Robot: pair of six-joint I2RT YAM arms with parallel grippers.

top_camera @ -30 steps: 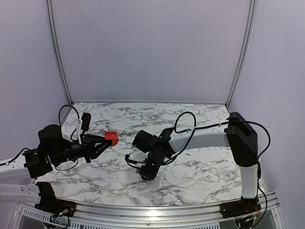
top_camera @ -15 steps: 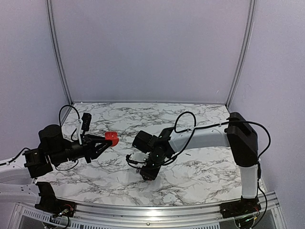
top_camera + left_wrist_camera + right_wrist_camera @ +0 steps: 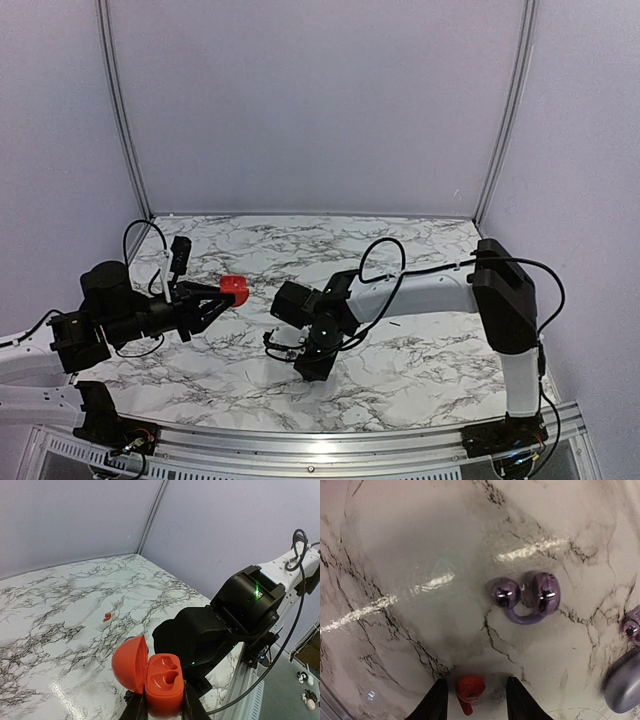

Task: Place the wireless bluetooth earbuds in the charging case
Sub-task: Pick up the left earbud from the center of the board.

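My left gripper (image 3: 160, 707) is shut on the base of a red charging case (image 3: 162, 682) and holds it above the table with its lid hinged open; both sockets are empty. The case also shows in the top view (image 3: 233, 289). My right gripper (image 3: 476, 700) is open and low over the marble, its fingers either side of a small red earbud (image 3: 469, 690) lying on the table. The left finger is close to the bud, the right one apart. In the top view the right gripper (image 3: 303, 362) hides this bud. A second red earbud (image 3: 106, 616) lies farther out on the table.
A glossy purple clip-shaped earbud (image 3: 527, 597) lies just beyond the right gripper. Another purple bud (image 3: 632, 626) and a grey-purple case (image 3: 624, 686) sit at the right edge of that view. The right arm's wrist (image 3: 245, 605) is close in front of the held case.
The right arm has shifted slightly left and toward the near edge with its gripper low over the table. The left arm and the red case have not moved.
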